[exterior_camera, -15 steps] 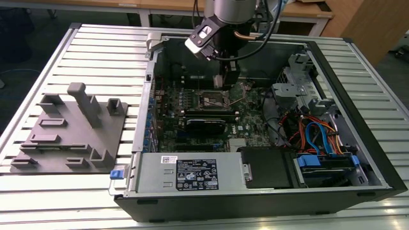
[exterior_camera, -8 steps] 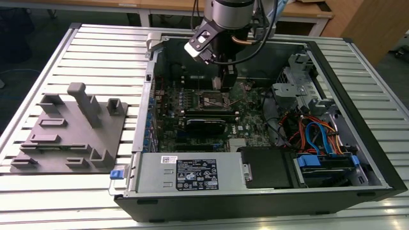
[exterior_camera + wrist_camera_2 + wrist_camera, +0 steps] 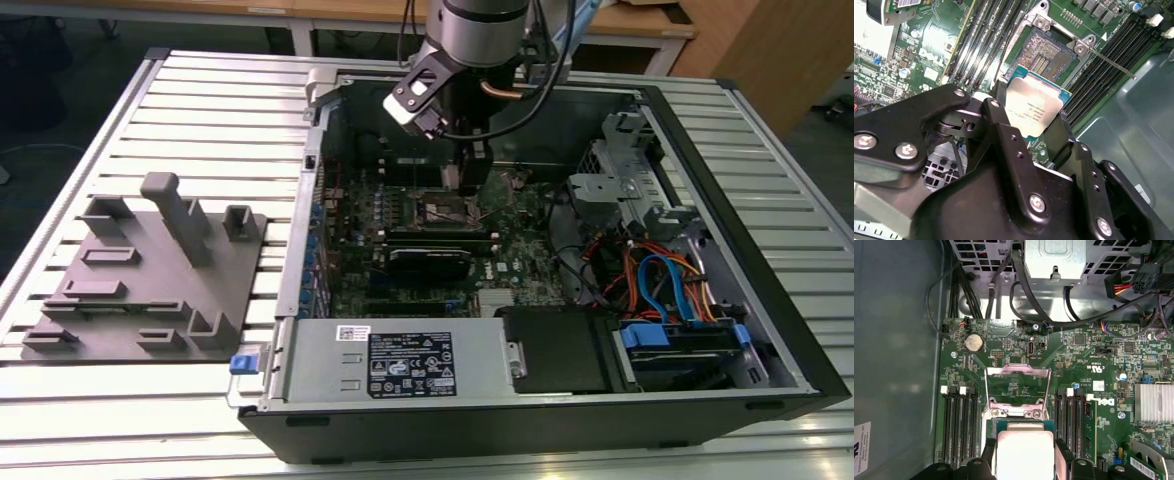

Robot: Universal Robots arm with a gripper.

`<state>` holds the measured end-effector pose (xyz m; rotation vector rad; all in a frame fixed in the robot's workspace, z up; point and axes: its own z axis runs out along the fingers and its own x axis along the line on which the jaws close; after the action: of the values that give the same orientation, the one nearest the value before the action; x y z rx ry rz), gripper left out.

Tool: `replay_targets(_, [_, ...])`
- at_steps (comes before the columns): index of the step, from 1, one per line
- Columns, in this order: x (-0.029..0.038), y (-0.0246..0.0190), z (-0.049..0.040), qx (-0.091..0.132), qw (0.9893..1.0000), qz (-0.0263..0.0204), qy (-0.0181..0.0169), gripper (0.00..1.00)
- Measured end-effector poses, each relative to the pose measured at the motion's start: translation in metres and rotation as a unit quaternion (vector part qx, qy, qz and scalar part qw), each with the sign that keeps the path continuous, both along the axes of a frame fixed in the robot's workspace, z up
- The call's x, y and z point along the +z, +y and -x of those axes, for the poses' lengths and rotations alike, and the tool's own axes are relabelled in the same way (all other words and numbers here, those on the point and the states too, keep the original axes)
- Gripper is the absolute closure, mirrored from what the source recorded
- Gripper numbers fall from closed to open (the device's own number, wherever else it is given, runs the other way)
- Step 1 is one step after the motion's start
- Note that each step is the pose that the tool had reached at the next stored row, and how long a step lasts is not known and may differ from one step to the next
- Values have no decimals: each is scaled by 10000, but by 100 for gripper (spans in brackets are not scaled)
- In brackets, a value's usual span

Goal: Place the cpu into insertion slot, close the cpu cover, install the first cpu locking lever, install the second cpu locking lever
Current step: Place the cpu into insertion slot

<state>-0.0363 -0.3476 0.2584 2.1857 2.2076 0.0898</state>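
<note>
My gripper (image 3: 1031, 116) is shut on the cpu (image 3: 1038, 107), a flat square chip with a silver-tan top and a green edge, gripped on two opposite sides. In the second wrist view the chip hangs just in front of the insertion slot (image 3: 1046, 56), whose contact field lies bare inside a metal frame. A thin lever rod (image 3: 1109, 62) sticks out beside the slot. In the first wrist view the cpu (image 3: 1024, 447) sits between the fingers, and the cpu cover (image 3: 1016, 371) stands swung open beyond it. In the exterior view the gripper (image 3: 465, 182) hovers over the insertion slot (image 3: 447, 210) inside the open computer case.
Long black memory slots (image 3: 961, 425) flank the socket on both sides. A finned heatsink (image 3: 1154, 402) and cable bundles (image 3: 654, 280) lie nearby. The case walls (image 3: 747, 230) enclose the board. A grey fixture plate (image 3: 134, 290) rests on the slatted table at the exterior view's left.
</note>
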Motion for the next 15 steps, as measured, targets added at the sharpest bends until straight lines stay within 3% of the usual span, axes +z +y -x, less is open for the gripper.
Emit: replay_targets(15, [-13,0,23,0,10000,0,0,46])
